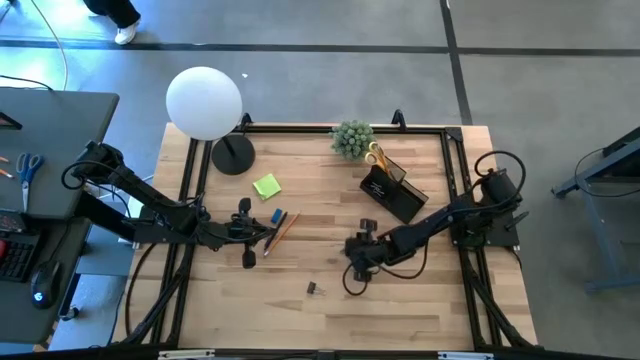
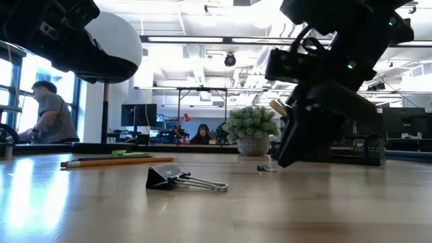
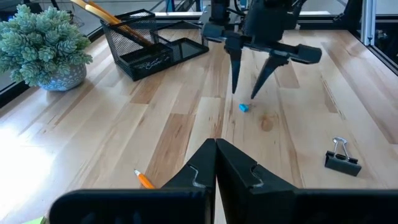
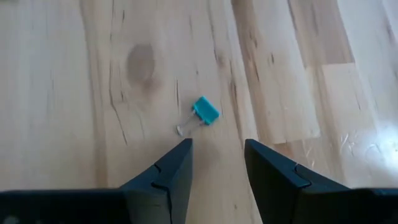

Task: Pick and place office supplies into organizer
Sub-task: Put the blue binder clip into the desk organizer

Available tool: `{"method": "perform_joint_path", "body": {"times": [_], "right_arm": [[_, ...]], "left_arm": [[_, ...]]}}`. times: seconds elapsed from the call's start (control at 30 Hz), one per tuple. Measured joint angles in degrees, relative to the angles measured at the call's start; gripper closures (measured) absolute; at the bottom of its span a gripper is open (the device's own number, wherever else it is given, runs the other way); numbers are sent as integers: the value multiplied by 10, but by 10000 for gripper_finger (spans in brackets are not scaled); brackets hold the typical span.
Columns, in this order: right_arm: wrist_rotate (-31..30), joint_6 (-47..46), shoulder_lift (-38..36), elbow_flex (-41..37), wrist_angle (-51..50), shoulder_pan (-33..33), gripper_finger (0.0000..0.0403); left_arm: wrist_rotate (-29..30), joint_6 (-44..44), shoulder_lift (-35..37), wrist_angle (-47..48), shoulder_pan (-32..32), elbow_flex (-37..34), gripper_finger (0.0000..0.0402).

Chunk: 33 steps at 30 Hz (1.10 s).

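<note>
You are at the pick stage for one of the small clips. Your right gripper (image 4: 217,163) hangs over the worktop (image 1: 400,310) with its jaws parted and nothing between them, and the little blue clip (image 4: 204,112) lies flat on the wood just ahead of the tips — close, but not yet between them. In the left wrist view the same gripper (image 3: 247,93) points down with its tips spread to either side of the blue clip (image 3: 243,107), though from that angle it is hard to say whether they truly straddle it or stand slightly behind it.

The next move calls for a short advance so the clip sits squarely between the jaws, then a drop to the wood and a firm close. The clip is tiny and low, so you have to come nearly to the surface, and its wire handles stick out to one side — aim for the blue body, not the wires.

Your left gripper (image 3: 216,163) waits near the pencils (image 1: 280,226), jaws clenched on nothing. The organizer (image 1: 392,190) stands toward the far right of the worktop, beside the potted plant (image 1: 352,139), with the yellow-handled scissors (image 1: 376,155) already upright in it. Still out on the wood are the green sticky-note pad (image 1: 266,186), a small blue block (image 1: 276,216), the pencils and a black binder clip (image 1: 314,289) near the front.
</note>
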<state>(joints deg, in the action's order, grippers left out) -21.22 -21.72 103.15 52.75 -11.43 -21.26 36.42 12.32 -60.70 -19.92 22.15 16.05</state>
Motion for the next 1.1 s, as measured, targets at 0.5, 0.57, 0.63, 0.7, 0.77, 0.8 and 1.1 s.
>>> {"method": "perform_joint_path", "body": {"times": [0.5,0.57,0.63,0.7,0.77,0.8,1.1], "right_arm": [[-81,-193,32,-1,92,-28,263],[-86,-216,42,-1,92,-28,263],[-82,-239,51,-1,95,-28,263],[-84,-257,55,-1,98,-28,263],[-90,-261,59,0,100,-29,263],[-93,-260,61,0,102,-30,263],[-117,-207,68,0,113,-38,263]], "left_arm": [[0,0,0,-1,0,0,401],[0,1,0,-1,0,0,401],[0,1,0,-1,0,0,401],[0,1,0,-1,0,0,401],[0,1,0,-1,0,0,401],[0,1,0,-1,0,0,401],[0,0,0,-2,0,0,401]]}}
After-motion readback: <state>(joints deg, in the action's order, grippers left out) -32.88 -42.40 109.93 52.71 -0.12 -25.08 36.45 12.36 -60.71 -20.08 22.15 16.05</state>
